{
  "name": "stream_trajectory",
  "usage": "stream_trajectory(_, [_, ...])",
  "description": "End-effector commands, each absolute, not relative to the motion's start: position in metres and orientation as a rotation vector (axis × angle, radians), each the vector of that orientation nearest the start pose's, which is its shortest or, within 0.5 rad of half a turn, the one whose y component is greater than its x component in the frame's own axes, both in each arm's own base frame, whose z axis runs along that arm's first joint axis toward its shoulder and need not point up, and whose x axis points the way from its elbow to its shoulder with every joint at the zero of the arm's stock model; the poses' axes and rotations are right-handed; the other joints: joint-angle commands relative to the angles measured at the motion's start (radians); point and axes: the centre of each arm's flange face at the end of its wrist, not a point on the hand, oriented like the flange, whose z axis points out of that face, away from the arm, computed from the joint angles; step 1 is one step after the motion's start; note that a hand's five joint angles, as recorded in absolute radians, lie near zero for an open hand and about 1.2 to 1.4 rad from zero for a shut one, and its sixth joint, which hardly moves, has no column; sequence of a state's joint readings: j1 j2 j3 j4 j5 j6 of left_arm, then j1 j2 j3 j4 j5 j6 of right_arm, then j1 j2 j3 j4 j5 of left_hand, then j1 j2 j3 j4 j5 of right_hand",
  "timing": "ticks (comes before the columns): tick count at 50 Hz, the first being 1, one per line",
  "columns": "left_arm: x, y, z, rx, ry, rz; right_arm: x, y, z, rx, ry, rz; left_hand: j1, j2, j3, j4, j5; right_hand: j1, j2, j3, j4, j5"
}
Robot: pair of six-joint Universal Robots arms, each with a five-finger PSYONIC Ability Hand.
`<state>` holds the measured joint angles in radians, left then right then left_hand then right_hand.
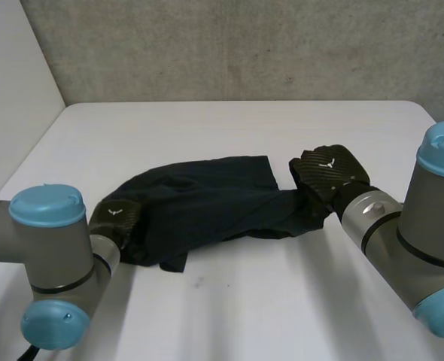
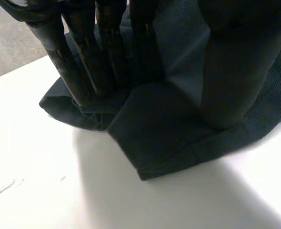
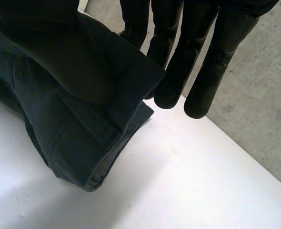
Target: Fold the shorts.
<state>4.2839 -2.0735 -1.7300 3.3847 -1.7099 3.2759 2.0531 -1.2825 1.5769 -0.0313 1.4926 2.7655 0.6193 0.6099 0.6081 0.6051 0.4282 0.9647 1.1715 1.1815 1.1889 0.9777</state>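
On shorts [image 1: 207, 197], left hand [image 1: 117, 218], right hand [image 1: 331, 171] pinching

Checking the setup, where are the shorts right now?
In the head view the shorts are mid-table, between the left hand and the right hand.

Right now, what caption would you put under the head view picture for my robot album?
Left hand and right hand at opposite ends of dark shorts on the white table.

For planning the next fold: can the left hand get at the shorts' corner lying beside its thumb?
Probably yes, after letting go: the left hand pinches the shorts close beside that corner, which lies flat on the table with nothing covering it.
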Motion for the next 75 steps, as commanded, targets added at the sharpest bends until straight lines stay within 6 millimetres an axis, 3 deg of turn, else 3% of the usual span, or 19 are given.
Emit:
stream_trajectory(1, [-0.246,-0.255,0.117,0.659,2.588,-1.713,0.279,-0.238,0.217,-1.061,2.153,-1.83,-0.056,-0.047,-0.045,-0.042,-0.04,0.432,0.225,0.215,0.207,0.244])
stream_trajectory(8, [-0.246,-0.256,0.119,0.67,2.581,-1.713,0.279,-0.238,0.217,-1.063,2.152,-1.834,0.101,0.111,0.112,0.115,0.118,0.432,0.225,0.215,0.207,0.244])
stream_trajectory(9, [-0.246,-0.256,0.119,0.672,2.577,-1.713,0.279,-0.238,0.217,-1.064,2.154,-1.832,0.259,0.268,0.27,0.273,0.276,0.432,0.225,0.215,0.207,0.244])
stream_trajectory(10, [-0.246,-0.257,0.12,0.69,2.564,-1.711,0.279,-0.239,0.217,-1.065,2.152,-1.834,0.726,0.735,0.737,0.74,0.742,0.432,0.225,0.215,0.207,0.244])
stream_trajectory(17, [-0.248,-0.254,0.136,0.841,2.443,-1.7,0.281,-0.241,0.227,-1.073,2.122,-1.863,0.777,0.786,0.788,0.791,0.794,0.432,0.225,0.215,0.207,0.244])
stream_trajectory(24, [-0.246,-0.233,0.267,0.806,2.17,-2.089,0.281,-0.243,0.278,-1.111,2.057,-1.967,0.777,0.786,0.788,0.791,0.794,0.432,0.225,0.215,0.207,0.244])
stream_trajectory(25, [-0.246,-0.23,0.282,0.797,2.139,-2.14,0.279,-0.238,0.304,-1.13,2.014,-2.03,0.777,0.786,0.788,0.791,0.794,0.432,0.225,0.215,0.207,0.244])
stream_trajectory(30, [-0.232,-0.198,0.377,0.729,1.946,-2.384,0.271,-0.222,0.375,-1.141,1.854,-2.24,0.777,0.786,0.788,0.791,0.794,0.432,0.225,0.215,0.207,0.244])
stream_trajectory(34, [-0.226,-0.178,0.416,0.718,1.868,-2.471,0.265,-0.213,0.413,-1.126,1.756,-2.372,0.777,0.786,0.788,0.791,0.794,0.432,0.225,0.215,0.207,0.244])
stream_trajectory(38, [-0.223,-0.175,0.428,0.713,1.853,-2.483,0.263,-0.21,0.426,-1.127,1.728,-2.419,0.777,0.786,0.788,0.791,0.794,0.432,0.225,0.215,0.207,0.244])
stream_trajectory(43, [-0.224,-0.187,0.413,0.729,1.913,-2.414,0.27,-0.215,0.412,-1.207,1.777,-2.365,0.777,0.786,0.788,0.791,0.794,0.432,0.225,0.215,0.207,0.244])
stream_trajectory(52, [-0.245,-0.253,0.299,0.862,2.283,-1.966,0.294,-0.257,0.319,-1.386,2.048,-2.002,0.777,0.786,0.788,0.791,0.794,0.432,0.225,0.215,0.207,0.244])
stream_trajectory(53, [-0.249,-0.264,0.279,0.876,2.329,-1.904,0.298,-0.265,0.298,-1.411,2.096,-1.927,0.777,0.786,0.788,0.791,0.794,0.432,0.225,0.215,0.207,0.244])
stream_trajectory(56, [-0.255,-0.283,0.254,0.883,2.369,-1.84,0.304,-0.278,0.261,-1.44,2.168,-1.811,0.777,0.786,0.788,0.791,0.794,0.432,0.225,0.215,0.207,0.244])
stream_trajectory(62, [-0.275,-0.335,0.221,0.871,2.339,-1.872,0.316,-0.304,0.223,-1.413,2.194,-1.831,0.777,0.786,0.788,0.791,0.794,0.432,0.225,0.215,0.207,0.244])
stream_trajectory(67, [-0.294,-0.373,0.245,0.798,2.163,-2.121,0.331,-0.338,0.225,-1.278,2.015,-2.161,0.777,0.786,0.788,0.791,0.794,0.432,0.225,0.215,0.207,0.244])
stream_trajectory(71, [-0.306,-0.394,0.32,0.637,1.784,-2.519,0.344,-0.364,0.273,-1.051,1.646,-2.584,0.777,0.786,0.788,0.791,0.794,0.432,0.225,0.215,0.207,0.244])
stream_trajectory(72, [-0.308,-0.397,0.351,0.556,1.6,-2.668,0.348,-0.369,0.302,-0.936,1.442,-2.742,0.777,0.786,0.788,0.791,0.794,0.432,0.225,0.215,0.207,0.244])
stream_trajectory(75, [-0.311,-0.391,0.399,0.433,1.307,-2.873,0.345,-0.366,0.356,-0.742,1.104,-2.959,0.777,0.786,0.788,0.791,0.794,0.432,0.225,0.215,0.207,0.244])
